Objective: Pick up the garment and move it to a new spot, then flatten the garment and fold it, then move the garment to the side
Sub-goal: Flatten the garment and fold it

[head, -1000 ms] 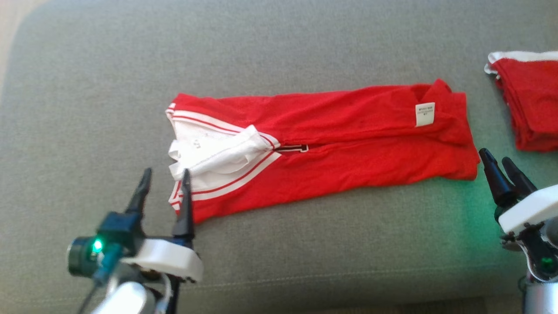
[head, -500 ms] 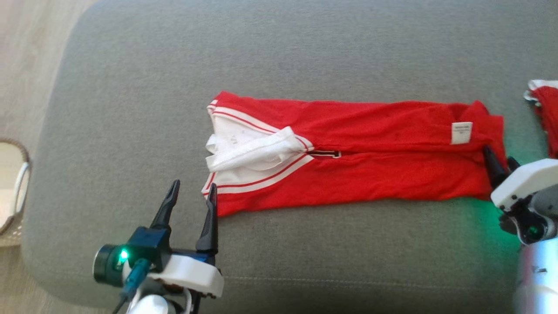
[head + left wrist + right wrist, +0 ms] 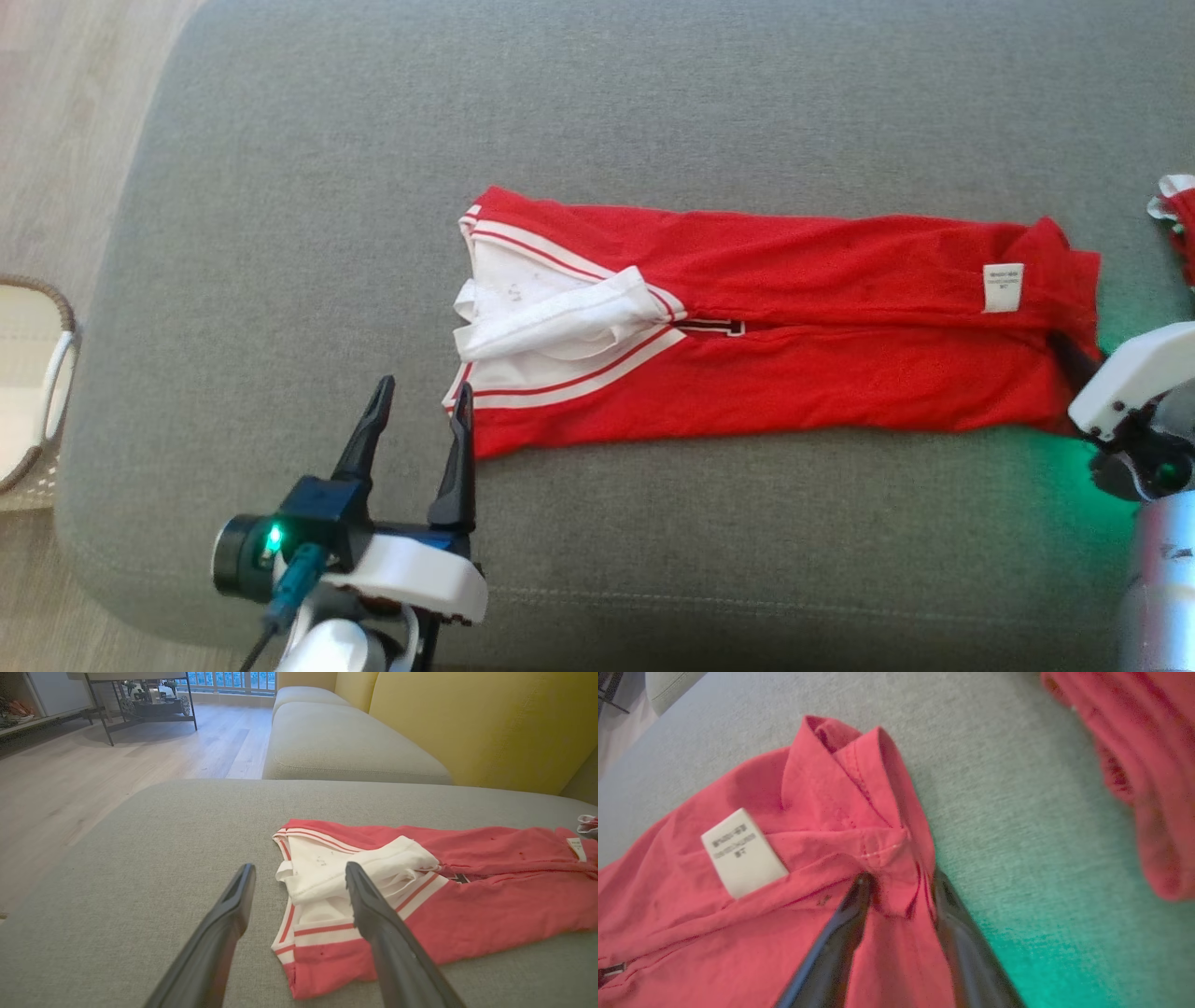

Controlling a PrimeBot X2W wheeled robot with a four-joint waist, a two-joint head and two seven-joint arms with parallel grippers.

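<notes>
On the cushion [image 3: 653, 112], right gripper [image 3: 899, 879] straddles garment [image 3: 822, 373] edge, grip unclear; left gripper [image 3: 423, 390] wide beside its white end.

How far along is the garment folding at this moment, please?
Done: the red garment lies flat on the grey cushion, folded lengthwise into a long strip. In hand: the right jaws straddle a pinch of its hem near the white label, firm grip unclear; the left jaws stand open by the white collar end. Left: fold it shorter, then move it aside.
</notes>
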